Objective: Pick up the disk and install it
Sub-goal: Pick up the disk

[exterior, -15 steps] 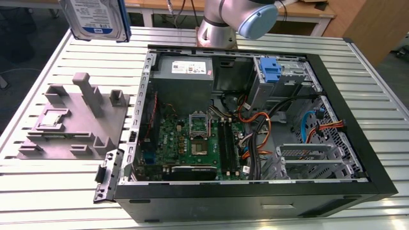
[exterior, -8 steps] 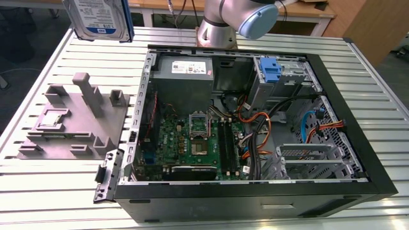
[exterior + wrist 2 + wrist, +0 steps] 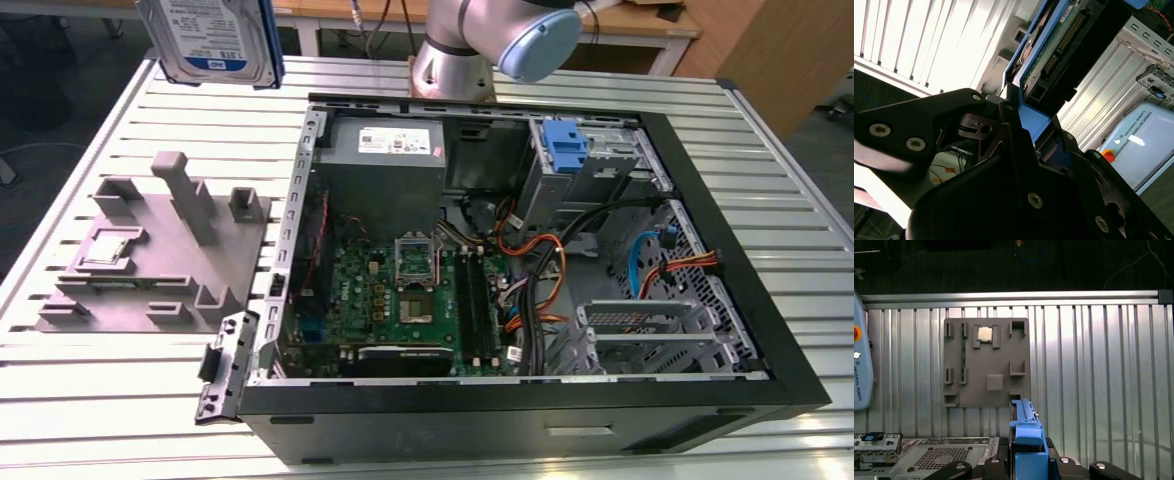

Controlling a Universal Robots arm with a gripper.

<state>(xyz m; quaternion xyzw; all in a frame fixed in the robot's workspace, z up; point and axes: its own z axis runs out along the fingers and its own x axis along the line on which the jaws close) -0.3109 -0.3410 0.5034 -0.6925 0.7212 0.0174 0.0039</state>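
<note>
The disk (image 3: pixel 210 38), a silver-grey drive with a white-and-blue label and a blue frame, hangs in the air above the table's far corner on the exterior view's left, beyond the grey fixture plate. In the second wrist view the disk (image 3: pixel 1056 47) shows its circuit-board side and connector, with my gripper (image 3: pixel 1019 125) shut on its blue frame. In the first wrist view the disk's blue edge (image 3: pixel 1026 432) stands between the black fingers of my gripper (image 3: pixel 1028 457), above the fixture plate's near edge.
The open computer case (image 3: pixel 534 405) lies on the slatted metal table (image 3: pixel 120 400), with a blue bracket (image 3: pixel 567 145) in its drive bay. The grey fixture plate (image 3: pixel 147 250) beside it carries a small silver chip (image 3: pixel 985 333). The arm's base (image 3: pixel 454 60) stands behind the case.
</note>
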